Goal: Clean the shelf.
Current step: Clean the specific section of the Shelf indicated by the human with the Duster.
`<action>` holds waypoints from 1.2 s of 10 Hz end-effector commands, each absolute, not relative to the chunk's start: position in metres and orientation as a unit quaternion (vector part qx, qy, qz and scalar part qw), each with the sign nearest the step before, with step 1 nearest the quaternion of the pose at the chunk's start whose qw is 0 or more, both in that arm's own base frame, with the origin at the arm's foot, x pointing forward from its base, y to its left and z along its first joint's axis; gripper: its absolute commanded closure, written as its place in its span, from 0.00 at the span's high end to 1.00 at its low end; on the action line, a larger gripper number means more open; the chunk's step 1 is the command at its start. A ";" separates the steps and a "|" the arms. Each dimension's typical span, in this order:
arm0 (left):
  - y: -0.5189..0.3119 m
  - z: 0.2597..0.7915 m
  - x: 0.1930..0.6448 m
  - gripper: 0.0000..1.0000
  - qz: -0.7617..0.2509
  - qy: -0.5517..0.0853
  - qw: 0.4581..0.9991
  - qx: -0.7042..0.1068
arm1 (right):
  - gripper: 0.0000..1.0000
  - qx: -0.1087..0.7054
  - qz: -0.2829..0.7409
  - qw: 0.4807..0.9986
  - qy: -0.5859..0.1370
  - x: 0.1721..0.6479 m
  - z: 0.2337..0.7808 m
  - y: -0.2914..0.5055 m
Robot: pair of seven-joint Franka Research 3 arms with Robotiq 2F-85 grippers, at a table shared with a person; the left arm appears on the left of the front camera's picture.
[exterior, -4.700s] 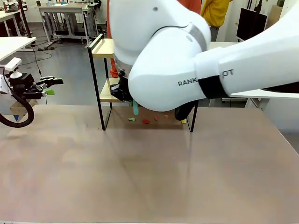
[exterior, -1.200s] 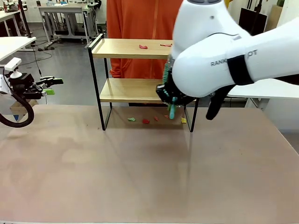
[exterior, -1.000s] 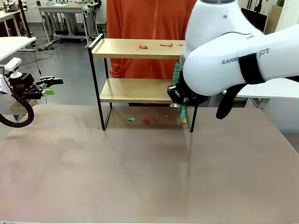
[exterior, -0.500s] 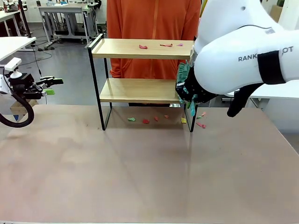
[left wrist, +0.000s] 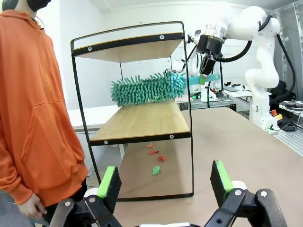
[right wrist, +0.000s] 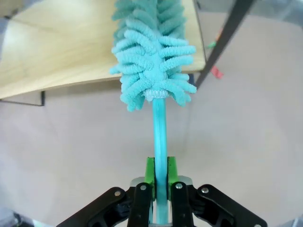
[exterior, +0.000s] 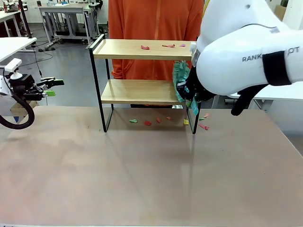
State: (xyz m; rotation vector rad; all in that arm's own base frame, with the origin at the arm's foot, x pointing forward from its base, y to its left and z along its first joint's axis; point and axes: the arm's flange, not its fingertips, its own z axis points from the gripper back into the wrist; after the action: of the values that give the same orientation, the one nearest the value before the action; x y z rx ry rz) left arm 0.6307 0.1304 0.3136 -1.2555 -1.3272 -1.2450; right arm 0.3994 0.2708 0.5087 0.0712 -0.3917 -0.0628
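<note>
The right tool pinches the duster so its fluff can sweep the shelf; the left tool sits wide.

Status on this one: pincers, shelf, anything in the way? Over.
Right pincer shut on duster handle, head over lower board of shelf. Left pincer open, parked aside. Coloured scraps on top board and table beneath; person behind.

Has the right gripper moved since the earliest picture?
Yes. The right gripper went rightward, from the left half of the shelf to its right post.
</note>
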 end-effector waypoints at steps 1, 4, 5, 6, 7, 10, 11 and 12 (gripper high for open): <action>0.129 0.316 0.631 1.00 -0.504 -0.538 0.446 -0.508 | 0.13 0.093 0.056 0.973 -0.204 0.391 0.521 0.235; 0.129 0.316 0.631 1.00 -0.504 -0.538 0.446 -0.508 | 0.13 0.135 0.168 0.958 -0.191 0.387 0.537 0.204; 0.129 0.316 0.631 1.00 -0.504 -0.538 0.446 -0.508 | 0.13 0.146 0.228 0.947 -0.176 0.384 0.543 0.196; 0.129 0.316 0.631 1.00 -0.504 -0.538 0.446 -0.508 | 0.13 0.152 0.280 0.934 -0.163 0.379 0.547 0.192; 0.129 0.316 0.631 1.00 -0.504 -0.538 0.446 -0.508 | 0.13 0.155 0.323 0.922 -0.146 0.372 0.550 0.190; 0.129 0.316 0.631 1.00 -0.504 -0.538 0.446 -0.508 | 0.13 0.118 0.384 0.914 -0.056 0.346 0.553 0.181; 0.129 0.316 0.631 1.00 -0.504 -0.538 0.446 -0.508 | 0.13 0.113 0.404 0.908 -0.021 0.334 0.552 0.174; 0.129 0.316 0.631 1.00 -0.504 -0.538 0.446 -0.508 | 0.13 0.107 0.423 0.900 0.003 0.318 0.553 0.166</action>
State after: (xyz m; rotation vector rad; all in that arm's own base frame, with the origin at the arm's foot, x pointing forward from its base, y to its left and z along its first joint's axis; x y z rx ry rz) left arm 0.6307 0.1304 0.3136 -1.2555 -1.3272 -1.2451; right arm 0.3250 0.1810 0.5418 0.2544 -0.0230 0.8066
